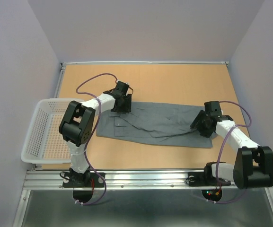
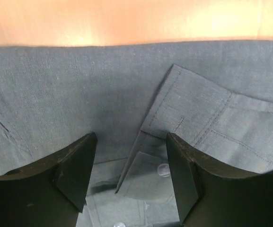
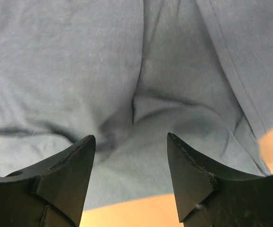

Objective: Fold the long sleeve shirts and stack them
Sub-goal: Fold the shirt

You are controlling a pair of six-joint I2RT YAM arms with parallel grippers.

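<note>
The grey long sleeve shirt (image 1: 160,124) lies spread across the middle of the wooden table, partly folded lengthwise. My left gripper (image 1: 122,105) is open low over its left end, above the collar and a cuff (image 2: 188,111) with a pale button (image 2: 163,169) between the fingers. My right gripper (image 1: 203,125) is open low over the shirt's right end, above wrinkled cloth (image 3: 141,94) near the hem edge. Neither holds anything.
A white plastic mesh basket (image 1: 44,135) sits at the table's left edge, beside the left arm. Bare wooden table (image 1: 174,80) lies behind the shirt and in front of it. Grey walls close in the back and sides.
</note>
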